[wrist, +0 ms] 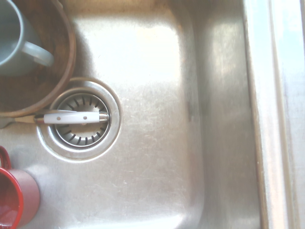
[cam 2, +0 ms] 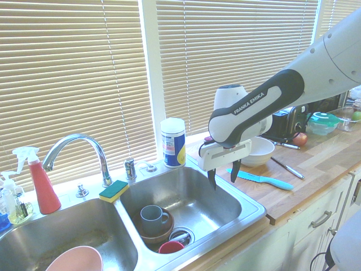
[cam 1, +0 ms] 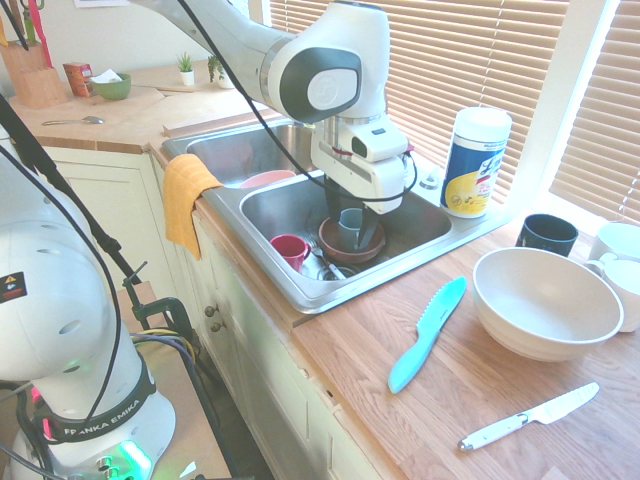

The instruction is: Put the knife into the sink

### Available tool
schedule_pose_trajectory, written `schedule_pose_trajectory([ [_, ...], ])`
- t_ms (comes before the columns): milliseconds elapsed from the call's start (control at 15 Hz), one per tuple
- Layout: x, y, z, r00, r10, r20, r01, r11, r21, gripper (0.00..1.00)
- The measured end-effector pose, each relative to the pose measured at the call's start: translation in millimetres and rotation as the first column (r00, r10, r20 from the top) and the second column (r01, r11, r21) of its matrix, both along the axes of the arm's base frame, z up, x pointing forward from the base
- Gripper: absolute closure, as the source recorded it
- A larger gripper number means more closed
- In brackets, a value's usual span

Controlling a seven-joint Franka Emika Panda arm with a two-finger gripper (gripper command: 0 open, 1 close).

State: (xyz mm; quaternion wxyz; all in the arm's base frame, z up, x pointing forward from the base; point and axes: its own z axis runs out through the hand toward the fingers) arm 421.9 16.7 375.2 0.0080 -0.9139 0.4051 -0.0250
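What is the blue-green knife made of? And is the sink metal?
The knife looks like plastic: one solid turquoise piece, blade and handle the same matte colour, with a toothed edge. The sink looks like stainless steel: shiny grey, faintly scratched, and mirroring the window light. The gripper hangs open above it, holding nothing.

Two knives lie on the counter: one turquoise knife (cam 1: 428,333) and one white-handled knife (cam 1: 528,416). One big bowl (cam 1: 545,302) sits beside them. The sink (cam 2: 248,199) has two basins, holding one brown bowl (cam 2: 161,232), one grey mug (cam 2: 153,215) and one red cup (cam 1: 290,249).
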Motion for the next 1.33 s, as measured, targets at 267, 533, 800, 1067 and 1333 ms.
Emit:
schedule_pose_trajectory([
  [267,2,0,2,0.996,0.089,0.006,-0.089,0.996,-0.010,0.00],
  [533,-3,-30,18,0.943,0.329,-0.040,-0.331,0.942,-0.048,0.00],
  [800,-20,-102,24,0.873,0.474,-0.110,-0.483,0.873,-0.065,0.00],
  [1067,-39,-164,11,0.879,0.460,-0.127,-0.470,0.881,-0.062,0.00],
  [1333,-39,-190,-27,0.889,0.440,-0.130,-0.449,0.892,-0.051,0.00],
])
